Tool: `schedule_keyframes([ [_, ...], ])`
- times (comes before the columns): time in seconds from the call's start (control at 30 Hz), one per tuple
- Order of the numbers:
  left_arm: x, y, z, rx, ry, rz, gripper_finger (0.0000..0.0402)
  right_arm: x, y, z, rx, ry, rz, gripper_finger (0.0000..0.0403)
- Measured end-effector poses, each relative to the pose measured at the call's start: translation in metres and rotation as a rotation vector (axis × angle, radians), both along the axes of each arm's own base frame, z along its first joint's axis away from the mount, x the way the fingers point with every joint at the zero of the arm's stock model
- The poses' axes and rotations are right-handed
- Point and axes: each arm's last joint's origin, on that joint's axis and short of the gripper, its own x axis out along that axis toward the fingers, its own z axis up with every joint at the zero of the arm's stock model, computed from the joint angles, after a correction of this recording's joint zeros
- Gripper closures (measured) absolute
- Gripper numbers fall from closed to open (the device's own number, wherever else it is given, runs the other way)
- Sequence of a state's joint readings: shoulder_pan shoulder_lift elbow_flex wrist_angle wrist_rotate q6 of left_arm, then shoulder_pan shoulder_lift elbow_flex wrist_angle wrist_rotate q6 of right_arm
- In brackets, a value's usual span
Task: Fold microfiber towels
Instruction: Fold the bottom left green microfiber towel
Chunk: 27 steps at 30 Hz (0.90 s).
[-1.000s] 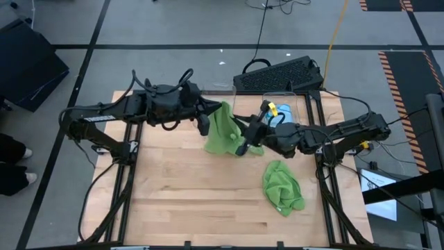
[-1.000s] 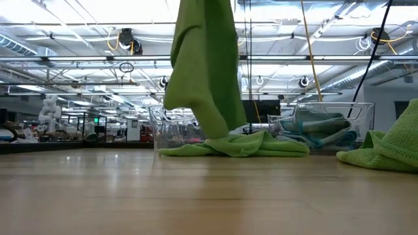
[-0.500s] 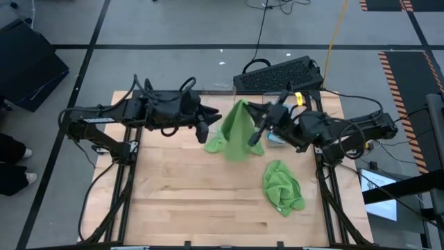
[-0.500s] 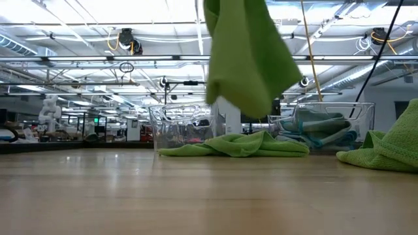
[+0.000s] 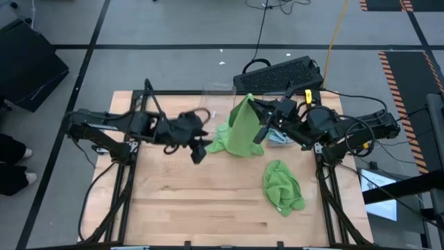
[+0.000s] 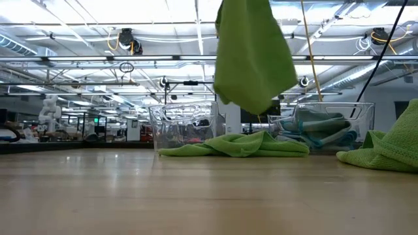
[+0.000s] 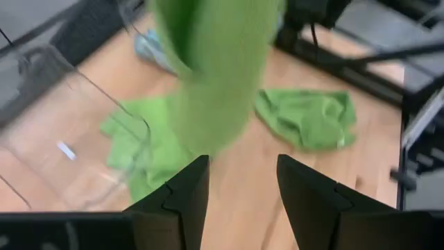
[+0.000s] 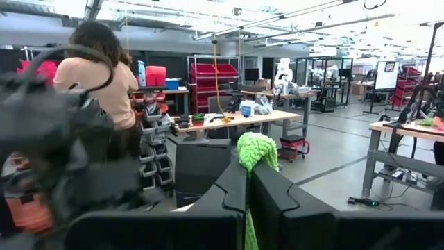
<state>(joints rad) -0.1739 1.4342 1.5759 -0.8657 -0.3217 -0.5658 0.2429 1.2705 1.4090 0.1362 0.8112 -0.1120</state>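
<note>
Overhead looks straight down, low looks level across; both share the hanging green towel (image 5: 244, 128).

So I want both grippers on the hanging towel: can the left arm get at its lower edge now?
Probably yes. The left gripper is open and empty, facing the hanging green towel, which the right gripper holds clear of the table; nothing sits between them.

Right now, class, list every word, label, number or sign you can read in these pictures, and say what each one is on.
None can be read.
Clear bin: a small pale sticker, too blurred to read.
Floor beside the table: a white sheet, print too small to read.
</note>
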Motion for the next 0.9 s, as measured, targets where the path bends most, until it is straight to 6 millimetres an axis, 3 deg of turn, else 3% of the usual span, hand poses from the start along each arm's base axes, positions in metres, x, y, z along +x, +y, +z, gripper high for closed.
schedule_keyframes([
  [0.23,0.004,-0.032,-0.060,0.030,0.068,-0.071,0.0229,-0.003,-0.001,0.002,0.038,-0.033,0.006,0.0403],
  [0.4,0.009,-0.043,-0.084,0.100,-0.024,-0.040,0.0229,-0.003,0.000,0.002,0.074,-0.056,0.020,0.0403],
  [0.67,0.024,-0.027,-0.075,0.101,-0.234,0.068,0.0195,-0.001,0.002,0.001,0.107,-0.075,0.105,0.0403],
  [0.9,0.033,0.005,-0.068,-0.033,-0.346,0.233,0.0161,-0.001,0.002,0.000,0.104,-0.064,0.107,0.0403],
])
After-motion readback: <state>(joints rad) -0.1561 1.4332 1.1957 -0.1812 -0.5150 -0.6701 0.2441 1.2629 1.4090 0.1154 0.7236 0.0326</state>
